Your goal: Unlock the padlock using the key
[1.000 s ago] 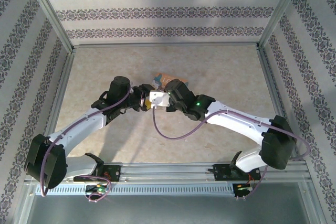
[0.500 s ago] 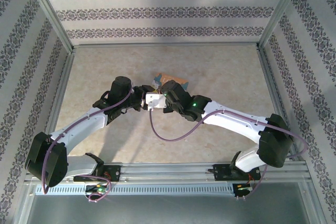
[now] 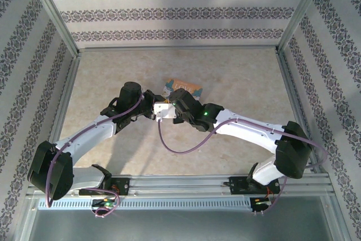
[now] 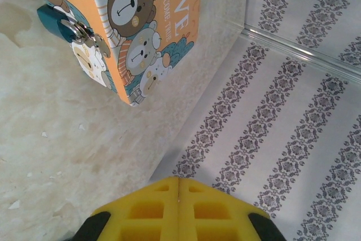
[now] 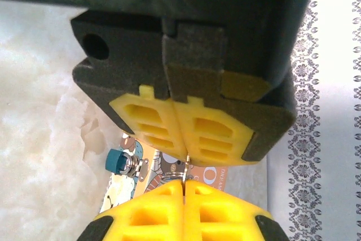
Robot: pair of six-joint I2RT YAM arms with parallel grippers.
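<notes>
one padlock [image 3: 183, 87], just far of centre on one table [image 3: 242, 71]. one key [image 4: 56, 18], bare metal, between the grippers' fingertips. two arms: left arm [image 3: 90, 134] on the left, right arm [image 3: 248, 131] on the right. two grippers: left gripper [image 4: 179, 183] and right gripper [image 5: 183, 184], two yellow fingers [image 4: 146, 213] apiece. two purple cables [image 3: 186, 151], one along each arm. three patterned walls [image 3: 180, 9]: left, far, right.

A lab test cell: wallpapered panels [image 3: 180, 12] in aluminium framing [image 3: 180, 184].
</notes>
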